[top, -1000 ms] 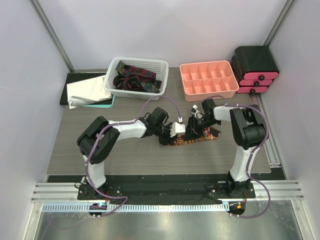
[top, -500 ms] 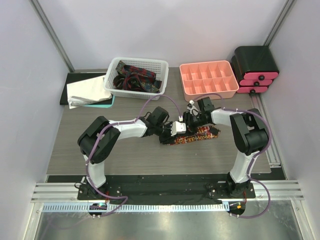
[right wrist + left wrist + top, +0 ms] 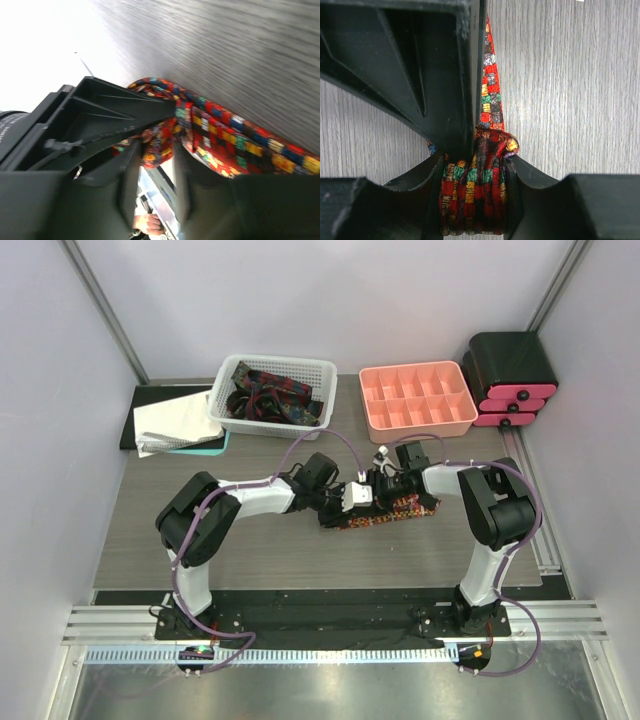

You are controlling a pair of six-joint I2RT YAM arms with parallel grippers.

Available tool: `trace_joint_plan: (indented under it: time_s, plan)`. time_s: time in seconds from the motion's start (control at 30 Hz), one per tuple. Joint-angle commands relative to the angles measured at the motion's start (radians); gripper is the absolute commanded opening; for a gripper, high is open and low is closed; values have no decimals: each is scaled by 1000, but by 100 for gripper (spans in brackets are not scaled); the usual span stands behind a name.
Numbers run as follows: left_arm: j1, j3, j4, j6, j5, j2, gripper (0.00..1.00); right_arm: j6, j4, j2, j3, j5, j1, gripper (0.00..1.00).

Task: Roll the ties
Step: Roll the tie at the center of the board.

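Both arms meet mid-tabletop [image 3: 200, 540] over the red tie [image 3: 405, 508] with the little multicolour blocks. The left tool [image 3: 474, 210] is clamped narrow on the rolled-up end of it. That's a fat bundle squeezed between its 2 fingers [image 3: 432, 200], with the loose tail running flat along the wood away from the roll. The right tool [image 3: 152, 170] sits right against the same roll, jaws partway apart with a fold of fabric between them. Honestly can't tell if it's pinching or just straddling it. The rest of the ties [image 3: 262, 395] are piled in the white basket [image 3: 225, 410] at the back, with a pink divided tray [image 3: 372, 418] beside it.
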State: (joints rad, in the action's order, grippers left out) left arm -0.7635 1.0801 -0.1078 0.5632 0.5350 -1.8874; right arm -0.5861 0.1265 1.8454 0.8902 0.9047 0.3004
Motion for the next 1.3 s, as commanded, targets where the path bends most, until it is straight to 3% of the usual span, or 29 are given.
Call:
trace_joint_plan:
  time_s: [0.0,0.1,0.4,0.47,0.5,0.6,0.77,0.97,1.07,1.1,1.13,1.27]
  plan:
    - [9,-17,-121,18,-98,-78,32,0,-31,9,-5,7,19,22]
    - [9,-16,-125,26,-101,-72,33,25,-13,21,-7,-13,17,1]
    - [15,-6,-139,26,-90,-73,31,49,38,43,1,-3,-24,4]
    - [13,-6,-138,26,-89,-75,30,46,25,20,-8,22,-29,13]
    - [13,-6,-138,26,-89,-76,30,42,25,9,-11,31,-27,30]
    - [13,-3,-139,24,-83,-79,30,16,-1,-26,-27,59,-27,49]
    - [13,7,-139,18,-79,-90,31,-35,-85,-49,-66,59,-15,50]
    - [13,11,-144,18,-82,-88,31,-64,-154,-34,-63,60,16,42]
    - [13,9,-144,20,-81,-88,32,-43,-133,-12,-51,43,17,24]
    - [13,9,-144,18,-81,-87,32,-12,-87,0,-48,36,16,10]
    - [13,7,-144,20,-81,-85,34,2,-67,6,-46,5,16,3]
    - [23,7,-138,4,-67,-64,48,48,10,49,-31,-38,-7,1]
